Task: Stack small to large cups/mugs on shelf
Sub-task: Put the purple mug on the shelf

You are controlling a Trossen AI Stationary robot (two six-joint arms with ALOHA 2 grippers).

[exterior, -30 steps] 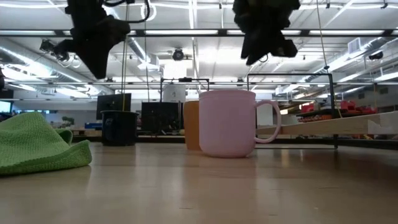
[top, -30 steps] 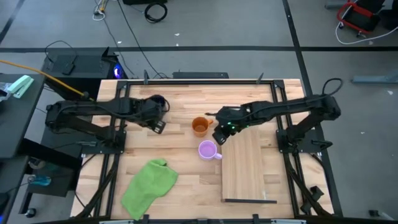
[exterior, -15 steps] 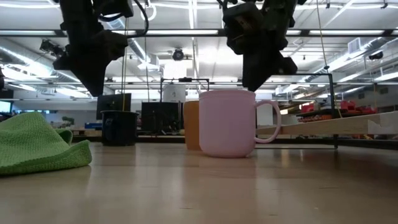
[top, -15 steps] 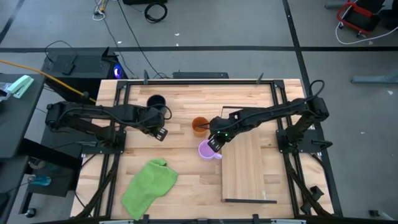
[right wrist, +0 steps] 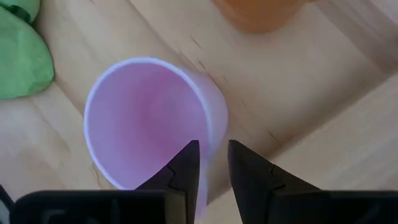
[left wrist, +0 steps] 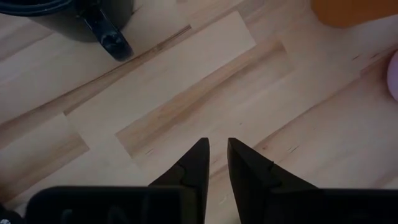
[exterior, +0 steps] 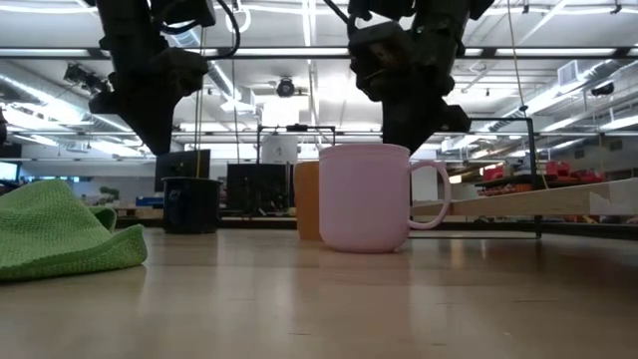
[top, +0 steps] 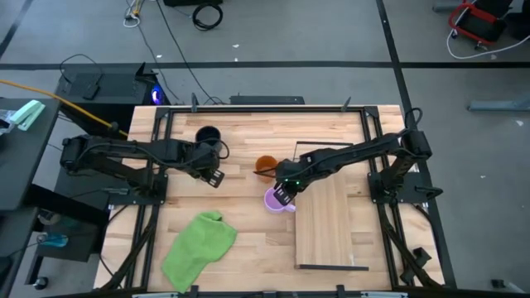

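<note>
The light purple mug (top: 276,200) stands upright on the table beside the shelf's far left corner, its handle (exterior: 431,195) toward the shelf. The orange mug (top: 265,166) stands just beyond it, and the black mug (top: 207,136) stands far left. The shelf (top: 327,223) lies flat at the right. My right gripper (top: 281,192) points down over the purple mug's rim (right wrist: 208,106), slightly open, one finger over the hollow and one outside the wall. My left gripper (top: 215,178) hangs part open and empty over bare table between the black and orange mugs. My right gripper comes from above, its fingertips (right wrist: 186,163) level with the purple mug's rim on the side toward the shelf. I cannot tell whether they touch it. The mug stands upright on the table.
A crumpled green cloth (top: 199,248) lies near the table's front left. The black wire frame (top: 333,267) marks the shelf's far end. Bare tabletop lies between the cloth and the mugs.
My right gripper has moved from beside the orange mug toward the near left and down, ending over the purple mug's rim. My left gripper has moved off the black mug toward the near edge and a little down, then held still. No mug has moved.
</note>
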